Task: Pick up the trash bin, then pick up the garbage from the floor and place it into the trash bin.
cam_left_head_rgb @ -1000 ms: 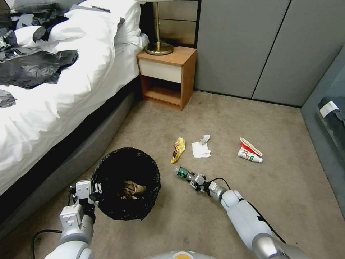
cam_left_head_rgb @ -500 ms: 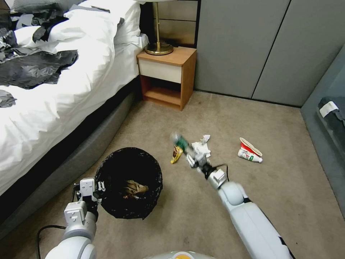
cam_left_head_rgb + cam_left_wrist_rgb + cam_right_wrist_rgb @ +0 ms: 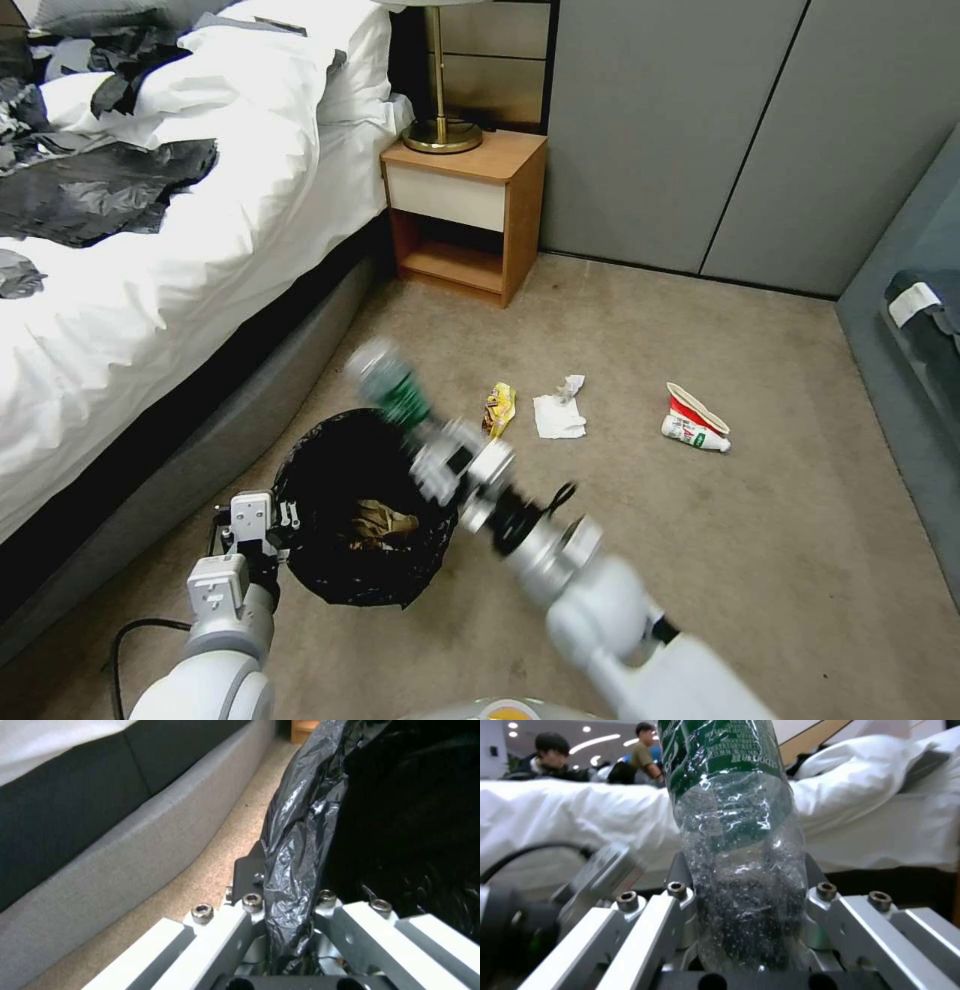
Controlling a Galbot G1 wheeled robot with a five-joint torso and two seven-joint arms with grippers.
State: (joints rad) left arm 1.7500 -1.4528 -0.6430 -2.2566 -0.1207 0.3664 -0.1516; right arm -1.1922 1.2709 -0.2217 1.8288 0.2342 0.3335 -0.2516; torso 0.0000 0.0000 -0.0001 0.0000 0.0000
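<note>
The bin [image 3: 362,510] is being held off to the robot's left, beside the bed [image 3: 150,300], by the left gripper [image 3: 285,915], whose fingers are pinched on the bag-lined rim (one finger outside, one inside the black liner [image 3: 300,832]). Crumpled tan paper [image 3: 385,522] is lying in the bin's bottom. The bottle [image 3: 392,385] is being gripped by the right gripper [image 3: 440,455], clamped on its clear lower body [image 3: 745,900], and is being carried tilted above the bin's far rim. On the carpet [image 3: 600,320] beyond, a yellow wrapper [image 3: 498,408], a white tissue [image 3: 558,412] and a red-and-white cup [image 3: 695,418] are lying well apart from the bin. A nightstand [image 3: 465,210] is standing by the wall.
</note>
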